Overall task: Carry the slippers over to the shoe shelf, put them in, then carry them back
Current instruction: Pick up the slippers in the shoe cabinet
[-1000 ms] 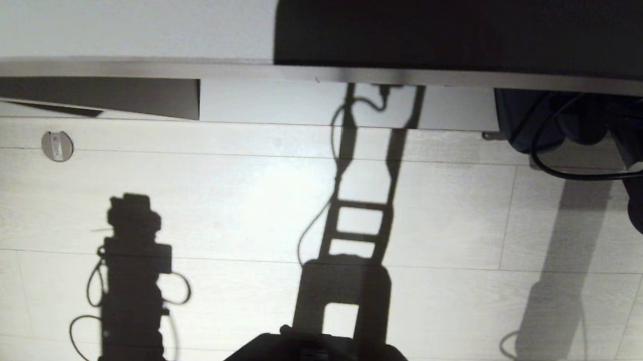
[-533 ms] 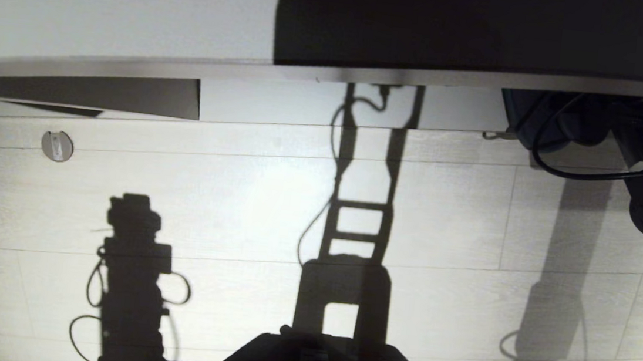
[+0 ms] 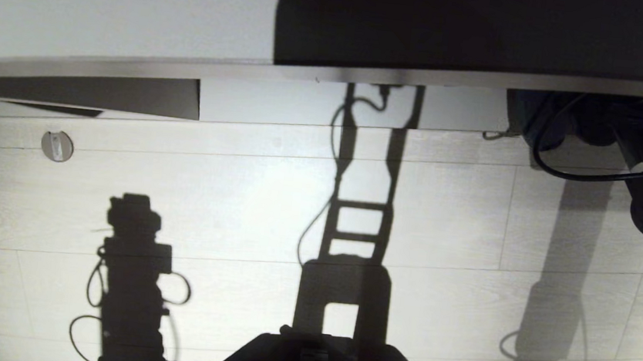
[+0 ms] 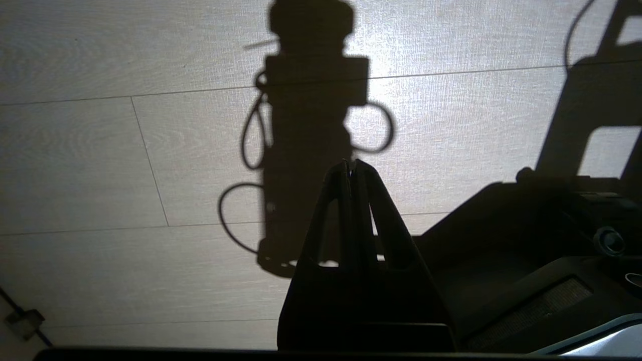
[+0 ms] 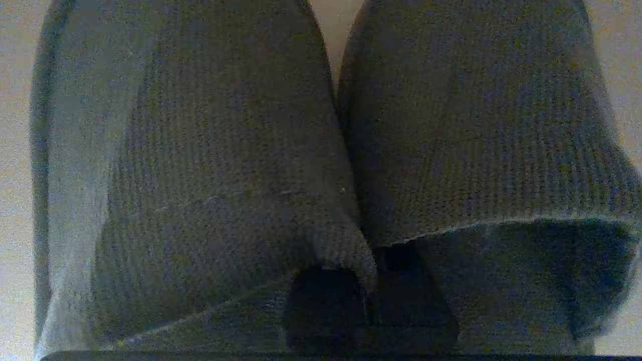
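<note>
Two dark ribbed-knit slippers (image 5: 321, 150), rounded and soft, lie side by side touching, under the dark shelf edge at the head view's far right. The right gripper (image 5: 371, 281) is clamped on their adjoining inner edges. The left gripper (image 4: 351, 170), fingers pressed together and empty, hangs over pale wood-grain floor planks (image 3: 236, 208).

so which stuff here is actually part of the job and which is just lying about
Part of the job:
- slippers, side by side, inner edges pinched
- right tool, shut on the slippers

Just lying about:
- round floor disc
- black cable
- left tool, shut on nothing, above the wood floor
</note>
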